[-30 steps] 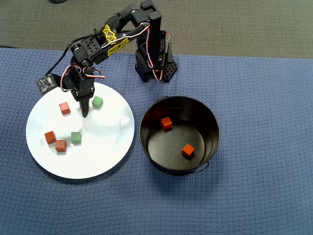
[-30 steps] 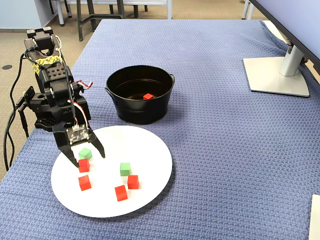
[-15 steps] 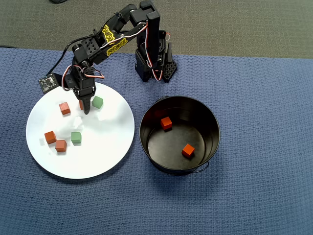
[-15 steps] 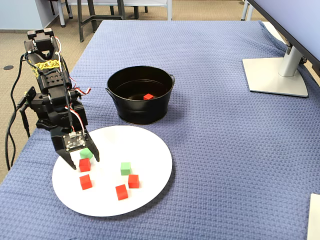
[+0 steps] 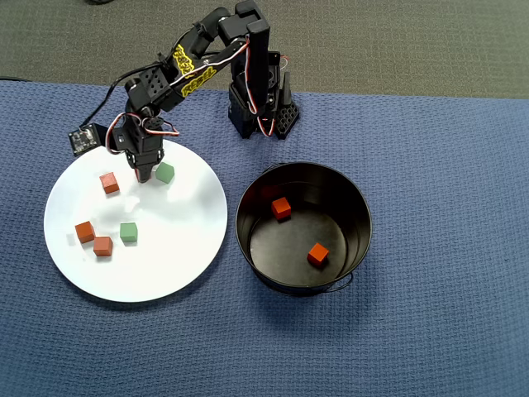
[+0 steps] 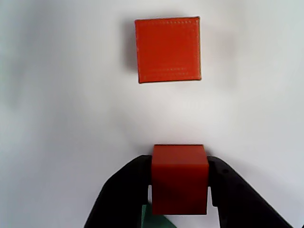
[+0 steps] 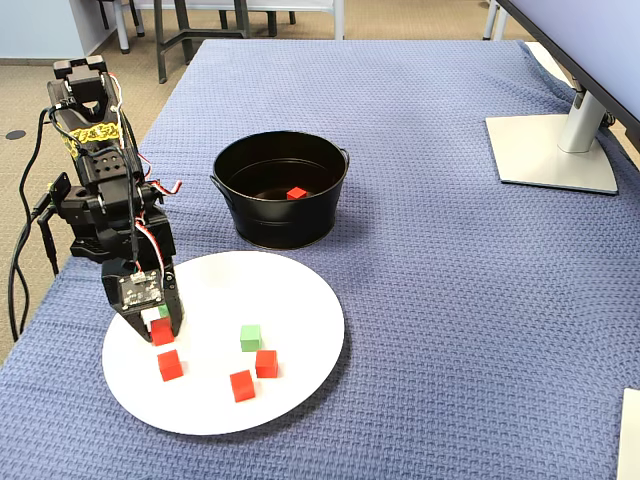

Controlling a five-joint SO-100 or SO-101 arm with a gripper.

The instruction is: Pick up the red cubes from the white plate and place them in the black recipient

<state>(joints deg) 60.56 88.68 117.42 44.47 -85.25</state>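
Gripper [image 6: 179,187] points down over the white plate [image 5: 173,256], clamped on a red cube [image 6: 180,178].

Overhead view straight down on the tabletop [image 5: 430,331], fixed view oblique from beyond the jaws — both share the white plate [image 5: 178,265], wrist view close behind the jaws.

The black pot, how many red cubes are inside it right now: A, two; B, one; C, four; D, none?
A: the overhead view shows two red cubes on the floor of the black pot, one near its upper left wall and the other nearer the middle; the fixed view shows only one because the near wall hides part of the floor.
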